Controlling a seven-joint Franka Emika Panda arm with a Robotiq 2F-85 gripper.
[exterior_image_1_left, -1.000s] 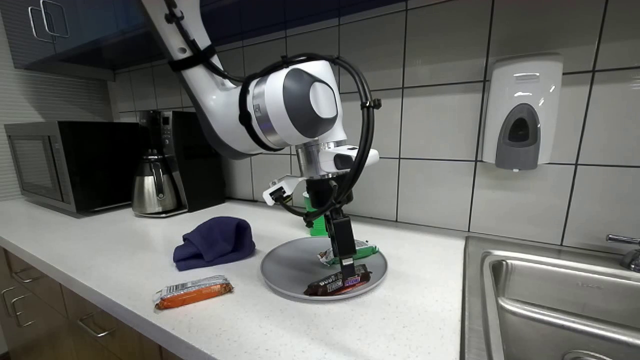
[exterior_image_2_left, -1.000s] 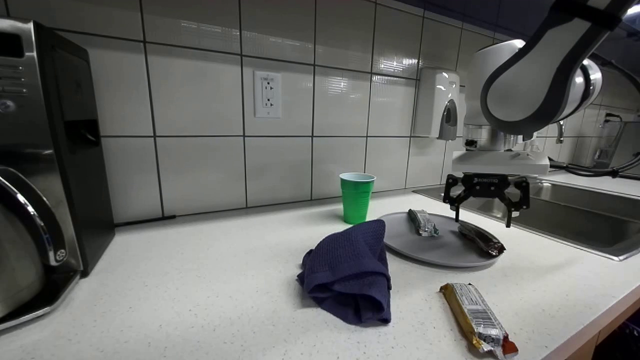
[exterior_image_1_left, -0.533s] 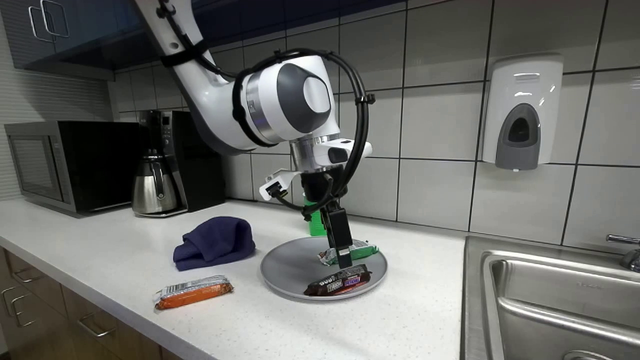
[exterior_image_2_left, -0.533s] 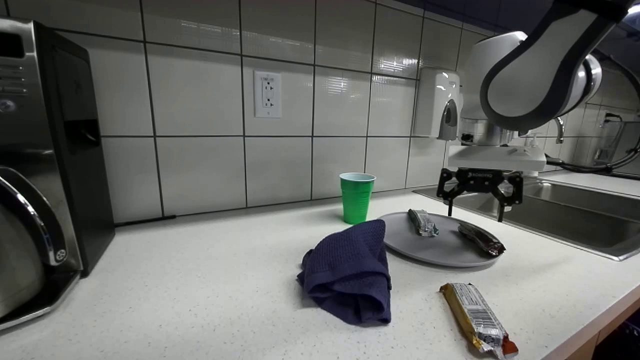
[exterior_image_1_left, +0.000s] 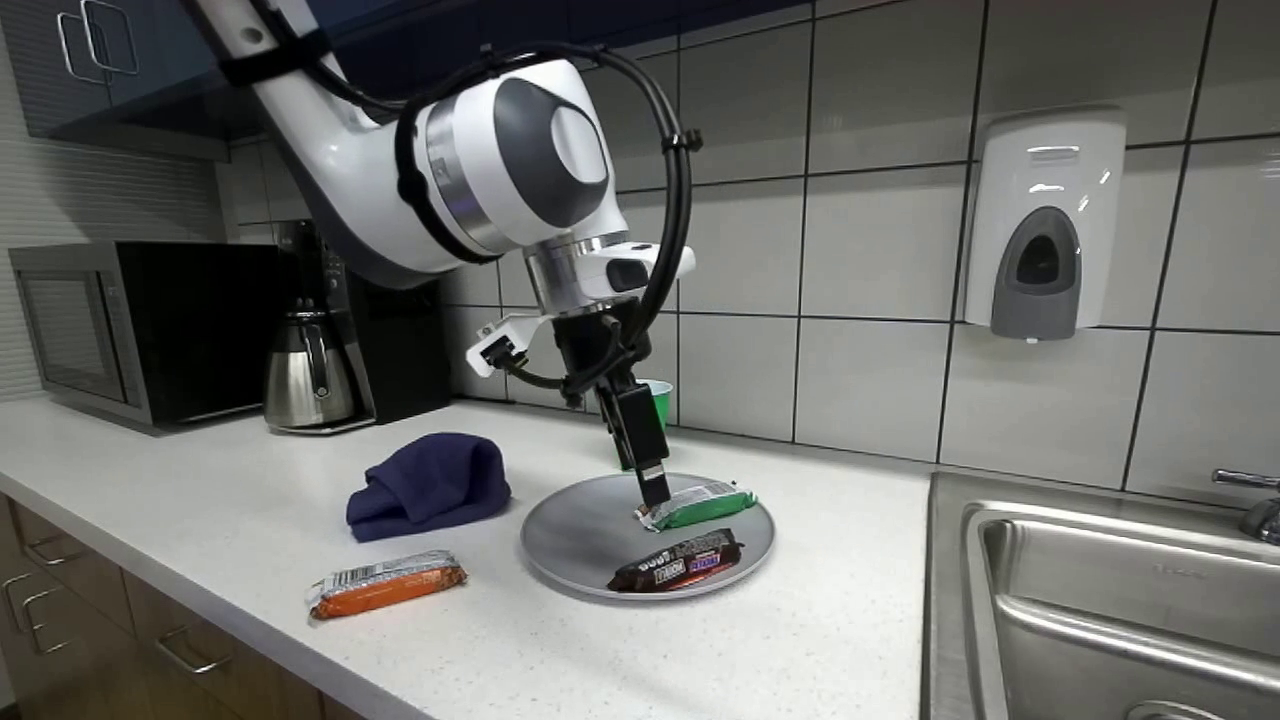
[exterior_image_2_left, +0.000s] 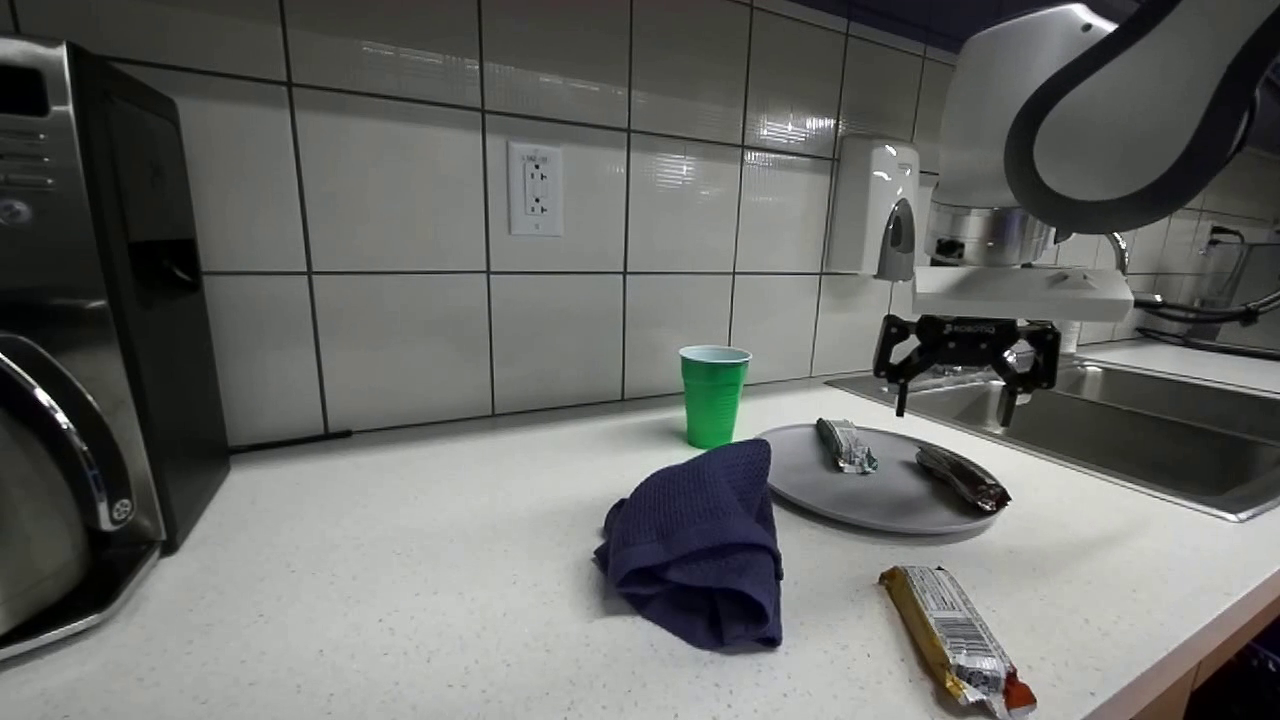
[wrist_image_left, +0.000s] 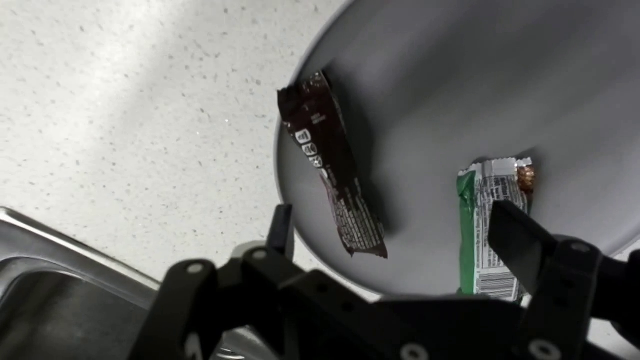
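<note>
The jaws stand wide apart, grip nothing, and hang at a slant, raised above a grey plate. Two wrapped bars lie on this plate: a brown-wrapped bar, with one end at the rim, and a green-and-silver bar, set apart from it. In the wrist view, one of the fingers overlaps the green-and-silver bar.

An orange-and-silver bar lies off the plate, on the tabletop, near the front edge. A crumpled dark blue cloth sits near the plate. A green cup stands upright between the plate and the tiled wall. A metal sink is set into the tabletop; a soap dispenser is fixed to the wall above. A coffee maker, its steel carafe and a microwave stand at the opposite end.
</note>
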